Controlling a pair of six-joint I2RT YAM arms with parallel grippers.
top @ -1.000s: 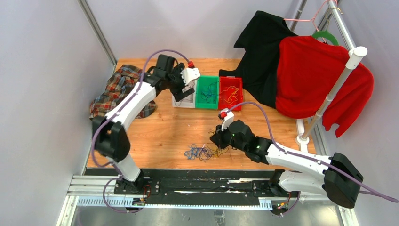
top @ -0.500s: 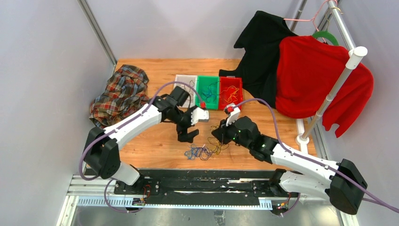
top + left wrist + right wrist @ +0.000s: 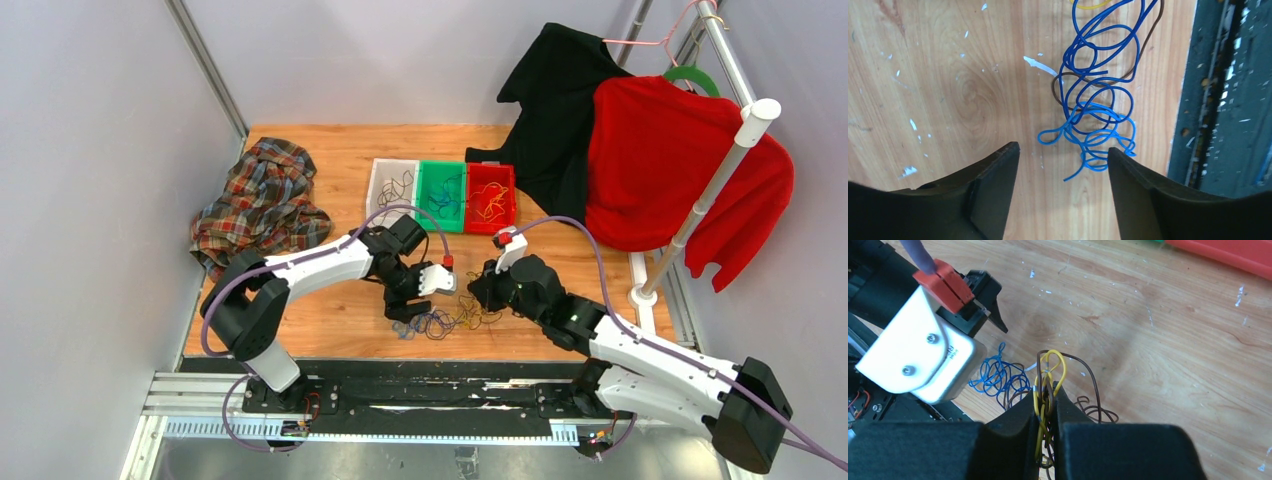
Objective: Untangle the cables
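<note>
near the front edge of the table [image 3: 340, 180], we saw the cables [image 3: 440, 322] lying in a loose tangle. our left gripper [image 3: 1063, 150] hung wide open over the blue loops [image 3: 1095, 120], while our right gripper [image 3: 1048, 392] pinched the yellow and brown strands [image 3: 1052, 352].

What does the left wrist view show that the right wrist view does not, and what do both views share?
Only the left wrist view: the left gripper open above the blue wires, and the black rail beside the wooden table. Only the right wrist view: the right gripper shut on yellow wires and brown wires, plus a red tray edge. Both: the blue wires lying on that table.
</note>
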